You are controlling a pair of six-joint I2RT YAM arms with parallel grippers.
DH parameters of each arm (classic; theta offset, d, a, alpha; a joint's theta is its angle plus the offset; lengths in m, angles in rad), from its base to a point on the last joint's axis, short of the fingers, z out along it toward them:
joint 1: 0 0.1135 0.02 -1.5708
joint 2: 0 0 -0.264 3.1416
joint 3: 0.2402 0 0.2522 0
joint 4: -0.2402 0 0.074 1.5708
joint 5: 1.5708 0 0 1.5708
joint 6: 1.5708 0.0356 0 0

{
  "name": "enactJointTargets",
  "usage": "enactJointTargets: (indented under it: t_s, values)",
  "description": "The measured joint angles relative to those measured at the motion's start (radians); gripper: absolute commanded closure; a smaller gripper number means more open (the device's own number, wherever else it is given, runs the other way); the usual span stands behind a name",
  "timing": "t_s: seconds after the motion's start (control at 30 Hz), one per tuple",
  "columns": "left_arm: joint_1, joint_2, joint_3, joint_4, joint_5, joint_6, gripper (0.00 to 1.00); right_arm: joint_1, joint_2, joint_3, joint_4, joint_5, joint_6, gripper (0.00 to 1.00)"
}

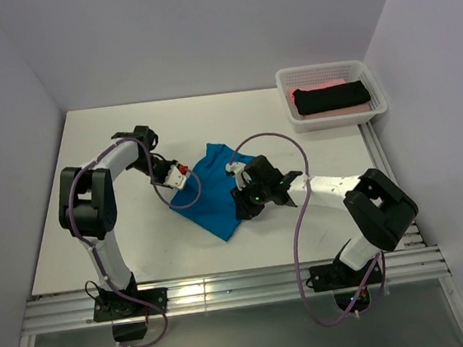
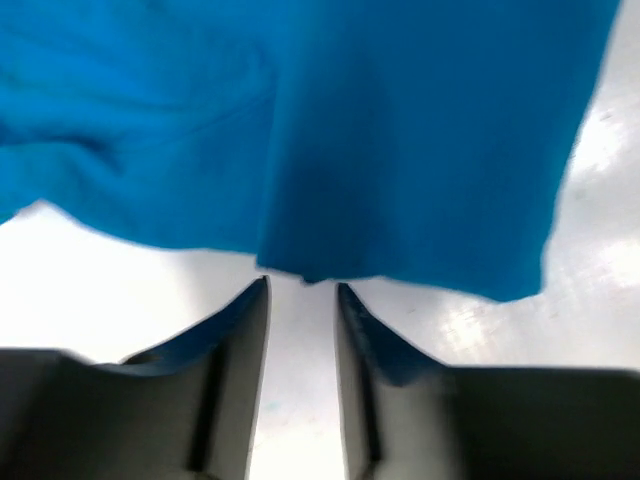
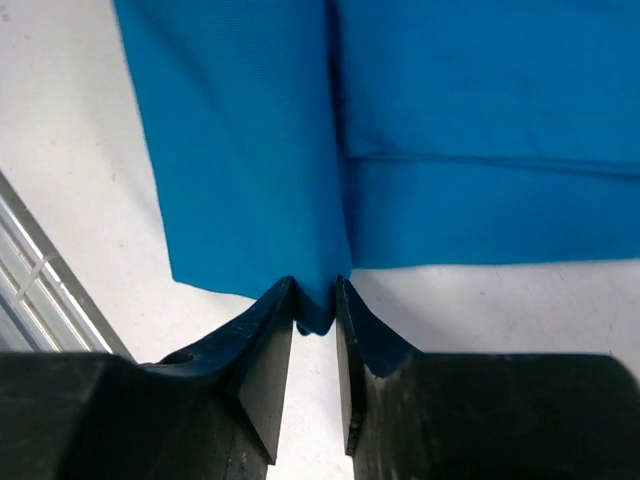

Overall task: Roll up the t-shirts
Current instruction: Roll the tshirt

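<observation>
Two t-shirts, black [image 1: 331,97] over pink [image 1: 302,91], in basket [image 1: 320,68], seemingly done; blue t-shirt [image 1: 213,196] folded flat, unrolled; left gripper [image 2: 302,290] apart, empty, at hem; right gripper [image 3: 315,290] pinching fold corner

You are looking down on a white table [image 1: 209,122] boxed in on three sides by plain, pale lavender-grey walls: the back wall [image 1: 200,36] on the far side, the left wall [image 1: 2,123] and the right wall [image 1: 441,35]. Silver metal rails [image 1: 252,286] run along the table's near edge, and more run down its right edge. Your light is soft and even, the shadows are faint, and there is a bright glare on the near rails. Nearer still lies a dull grey-green surface [image 1: 249,341]; you cannot tell whether it is floor.
</observation>
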Motion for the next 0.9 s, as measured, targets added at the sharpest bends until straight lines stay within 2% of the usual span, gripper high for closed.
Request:
enactJointTargets:
  t_s: [0.07, 0.13, 0.17, 0.2, 0.43, 0.63, 0.7, 0.8, 0.83, 0.9]
  values:
    - [0.003, 0.000, 0.011, 0.018, -0.003, -0.014, 0.49, -0.005, -0.001, 0.000, -0.013, 0.021, 0.008, 0.67]
    - [0.004, 0.000, 0.023, 0.030, -0.002, -0.027, 0.45, -0.005, -0.004, 0.000, -0.027, 0.042, 0.013, 0.67]
    - [0.004, 0.000, 0.030, 0.032, -0.002, -0.036, 0.37, -0.005, -0.006, 0.000, -0.032, 0.049, 0.013, 0.67]
    - [0.004, 0.000, 0.037, 0.037, -0.001, -0.042, 0.35, -0.005, -0.010, 0.000, -0.039, 0.061, 0.017, 0.67]
    - [0.004, -0.002, 0.053, 0.084, 0.004, -0.121, 0.33, -0.005, -0.040, 0.012, -0.084, 0.173, 0.061, 0.64]
    - [0.013, -0.055, 0.032, 0.153, 0.019, -0.185, 0.34, -0.006, -0.139, 0.012, -0.088, 0.257, 0.094, 0.61]
    - [0.023, -0.081, 0.023, 0.161, 0.035, -0.205, 0.35, -0.006, -0.173, 0.012, -0.080, 0.272, 0.106, 0.63]
    - [0.055, -0.118, 0.023, 0.165, 0.077, -0.254, 0.36, -0.007, -0.210, 0.008, -0.058, 0.266, 0.135, 0.70]
    - [0.073, -0.132, 0.023, 0.163, 0.101, -0.279, 0.38, -0.007, -0.221, 0.000, -0.040, 0.257, 0.152, 0.76]
    - [0.103, -0.151, 0.023, 0.152, 0.142, -0.307, 0.40, -0.008, -0.244, -0.030, 0.011, 0.228, 0.198, 0.80]
